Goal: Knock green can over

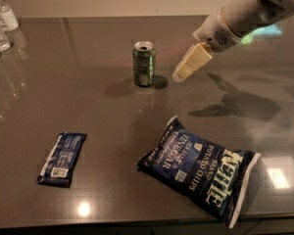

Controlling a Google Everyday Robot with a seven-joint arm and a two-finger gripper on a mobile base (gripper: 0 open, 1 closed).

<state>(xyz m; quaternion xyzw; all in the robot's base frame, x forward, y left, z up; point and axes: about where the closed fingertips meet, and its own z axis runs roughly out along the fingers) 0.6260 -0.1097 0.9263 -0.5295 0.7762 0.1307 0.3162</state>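
The can [144, 63] stands upright on the tabletop [88, 102], toward the back centre. The tool [180, 74] hovers just right of it, not touching, its tips wide open and gripping nothing. A chip bag [198, 168] lies nearer; a dark packet [62, 159] lies left.

Count on the tabletop [88, 102]: one green can [144, 63], upright; one large blue chip bag [198, 168], lying flat; one small dark blue packet [62, 159], lying flat. At the far left edge stand at least two clear bottles [6, 17], cut off by the frame, so the exact number cannot be confirmed. One robot hand [181, 73] is recorded, hanging above the tabletop just right of the green can, apart from it.
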